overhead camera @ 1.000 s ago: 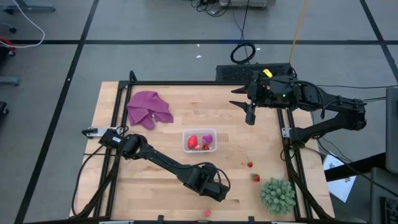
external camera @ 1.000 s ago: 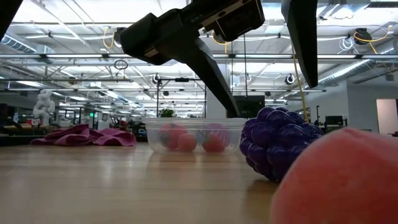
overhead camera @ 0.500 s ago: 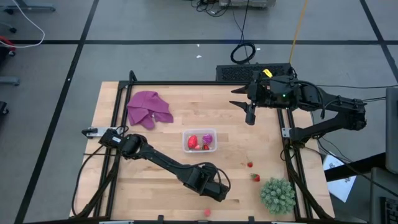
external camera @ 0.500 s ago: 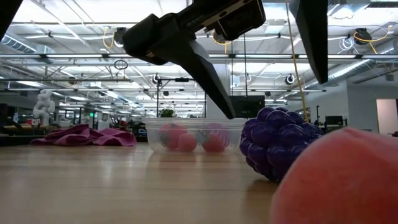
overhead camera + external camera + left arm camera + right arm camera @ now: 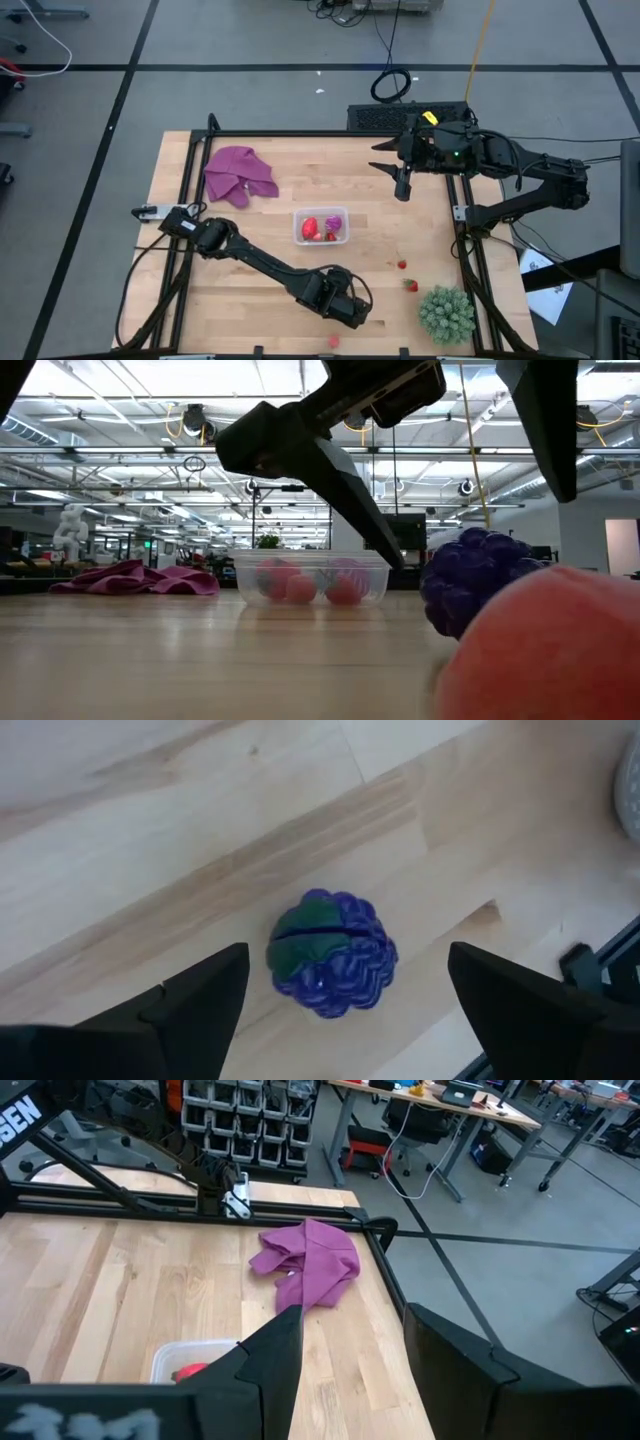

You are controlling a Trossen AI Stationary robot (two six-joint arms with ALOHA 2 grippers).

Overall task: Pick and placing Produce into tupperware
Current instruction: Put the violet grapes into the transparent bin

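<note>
A dark blue-purple berry (image 5: 330, 965) with a green leaf cap lies on the wood near the table's near edge. My left gripper (image 5: 347, 960) hangs over it, open, pointing steeply down, with one finger on each side of the berry and a gap to both. In the high view my left gripper (image 5: 348, 308) hides the berry. The tupperware (image 5: 322, 226), a clear tub, stands mid-table with red and magenta fruits inside. A pale pink fruit (image 5: 333, 341) lies at the near edge. My right gripper (image 5: 402, 190) waits high over the far right, open and holding nothing.
Two small strawberries (image 5: 402, 264) (image 5: 410, 285) lie right of the tub. A green spiky plant (image 5: 446, 313) stands at the near right corner, and a purple cloth (image 5: 238, 173) lies at the far left. Bare wood stretches between the tub and my left gripper.
My left gripper has opened wider and edged down around the berry. The berry has shifted a little toward the table's right.
</note>
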